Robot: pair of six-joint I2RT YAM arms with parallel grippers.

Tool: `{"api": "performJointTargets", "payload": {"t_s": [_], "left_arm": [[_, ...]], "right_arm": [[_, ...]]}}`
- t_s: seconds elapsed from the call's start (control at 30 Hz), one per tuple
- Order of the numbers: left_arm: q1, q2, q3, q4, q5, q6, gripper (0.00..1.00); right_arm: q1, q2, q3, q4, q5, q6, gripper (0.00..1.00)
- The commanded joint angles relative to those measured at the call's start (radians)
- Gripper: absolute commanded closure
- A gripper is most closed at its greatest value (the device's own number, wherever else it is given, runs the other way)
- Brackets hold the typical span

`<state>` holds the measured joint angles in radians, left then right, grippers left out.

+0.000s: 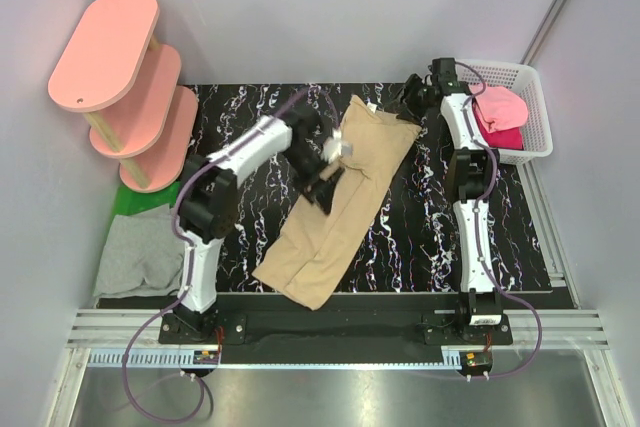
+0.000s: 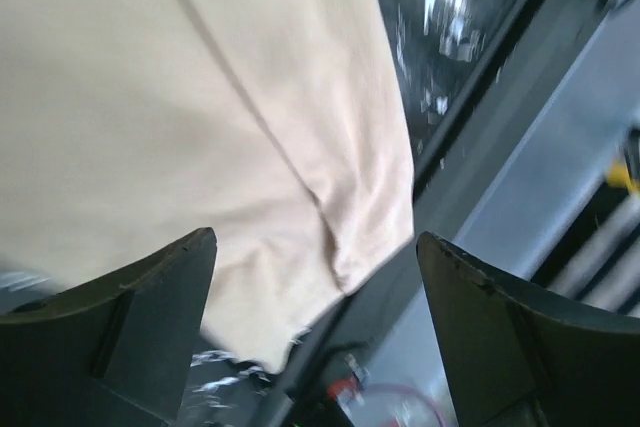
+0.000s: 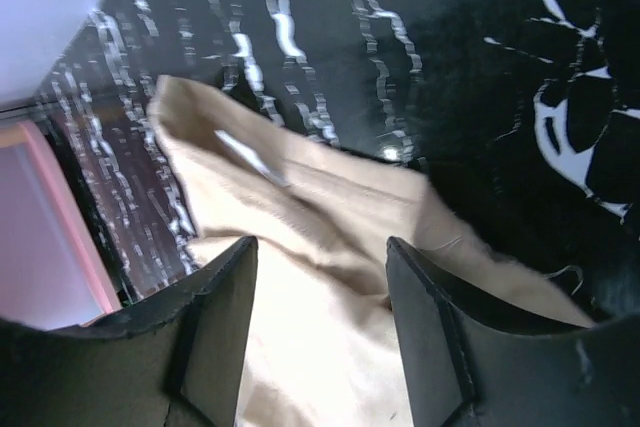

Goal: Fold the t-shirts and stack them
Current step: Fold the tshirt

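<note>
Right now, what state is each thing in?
tan t-shirt: lying long and narrow on the table, ungripped.
grey t-shirt: folded, left of the table.
pink t-shirt: crumpled in the basket.
left gripper: open above tan t-shirt.
right gripper: open at its far corner.

five t-shirts (image 1: 345,197), one basket (image 1: 537,97), three pink shelves (image 1: 105,47), two arms (image 1: 240,152)
</note>
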<state>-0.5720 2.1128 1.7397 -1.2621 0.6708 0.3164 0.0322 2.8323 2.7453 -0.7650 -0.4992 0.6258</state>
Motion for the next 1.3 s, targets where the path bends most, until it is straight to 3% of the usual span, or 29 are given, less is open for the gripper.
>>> {"api": "performJointTargets", "payload": {"t_s": [0.0, 0.13, 0.3, 0.37, 0.47, 1.0, 1.1, 1.2, 1.27], "left_arm": [[0.125, -0.161, 0.228, -0.008, 0.043, -0.040, 0.12], [0.130, -0.220, 0.158, 0.108, -0.138, -0.031, 0.12], [0.064, -0.206, -0.032, 0.208, -0.321, 0.035, 0.14], [0.025, -0.211, -0.099, 0.239, -0.338, 0.039, 0.14], [-0.041, -0.227, -0.166, 0.296, -0.424, 0.058, 0.14], [-0.088, -0.057, -0.129, 0.346, -0.433, 0.050, 0.15], [-0.088, -0.054, -0.123, 0.342, -0.395, 0.030, 0.15], [-0.088, -0.051, -0.106, 0.337, -0.369, 0.018, 0.15], [-0.086, -0.045, -0.094, 0.337, -0.353, 0.012, 0.15]], "right_arm": [[0.009, -0.236, 0.031, 0.055, -0.029, -0.011, 0.38], [0.038, -0.420, -0.110, -0.017, 0.057, -0.072, 0.38], [0.112, -0.627, -0.444, -0.120, 0.265, -0.184, 0.38], [0.136, -0.665, -0.621, -0.076, 0.310, -0.193, 0.39], [0.161, -0.653, -0.703, -0.060, 0.306, -0.175, 0.43], [0.176, -0.315, -0.478, -0.215, 0.304, -0.163, 0.50], [0.175, -0.194, -0.304, -0.282, 0.306, -0.176, 0.50], [0.160, -0.050, -0.011, -0.368, 0.260, -0.172, 0.50], [0.138, 0.011, 0.045, -0.359, 0.207, -0.152, 0.49]]}}
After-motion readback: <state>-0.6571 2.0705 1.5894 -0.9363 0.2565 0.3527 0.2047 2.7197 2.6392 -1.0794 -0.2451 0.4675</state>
